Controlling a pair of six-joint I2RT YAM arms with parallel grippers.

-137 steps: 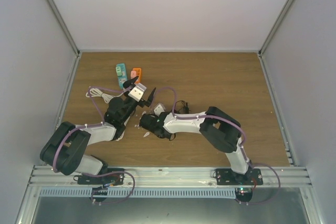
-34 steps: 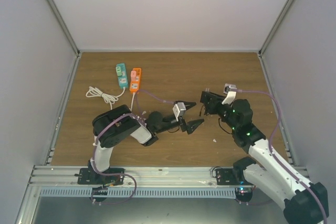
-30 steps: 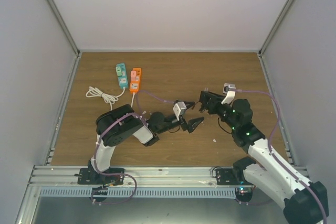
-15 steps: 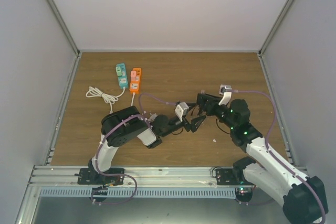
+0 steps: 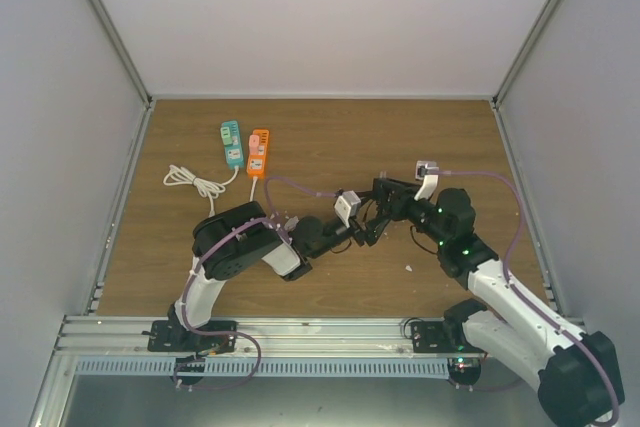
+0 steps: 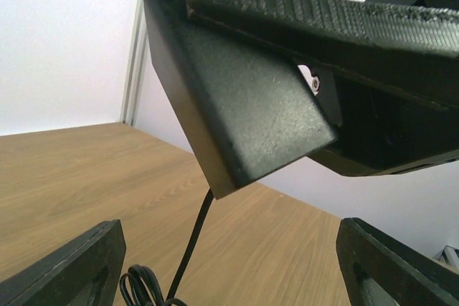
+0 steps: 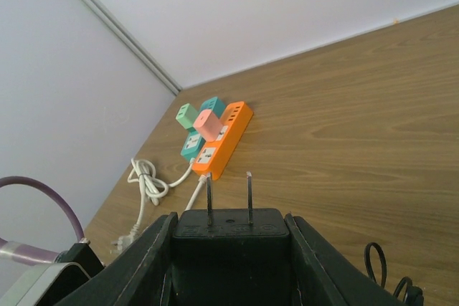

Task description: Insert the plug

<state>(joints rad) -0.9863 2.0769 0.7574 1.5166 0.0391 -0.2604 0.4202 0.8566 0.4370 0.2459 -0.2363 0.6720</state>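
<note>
My right gripper point(image 5: 384, 195) is shut on a black plug point(image 7: 229, 249) whose two metal prongs point up and away toward the orange power strip point(image 7: 222, 141). The plug also shows in the left wrist view point(image 6: 244, 105), with its black cable point(image 6: 190, 241) hanging to the table. My left gripper point(image 5: 366, 225) is open and empty, right beside and just below the held plug; its fingertips point(image 6: 72, 270) stand wide apart. The orange strip point(image 5: 259, 151) and a teal strip point(image 5: 232, 143) lie at the back left.
A pink adapter point(image 7: 210, 123) sits on the orange strip and a green one point(image 7: 186, 114) on the teal strip point(image 7: 195, 141). A coiled white cable point(image 5: 195, 182) lies left of the strips. White walls enclose the wooden table point(image 5: 450, 147).
My right gripper has carried the plug a little left and my left gripper has reached right to meet it. Far earlier both grippers worked together left of centre.
</note>
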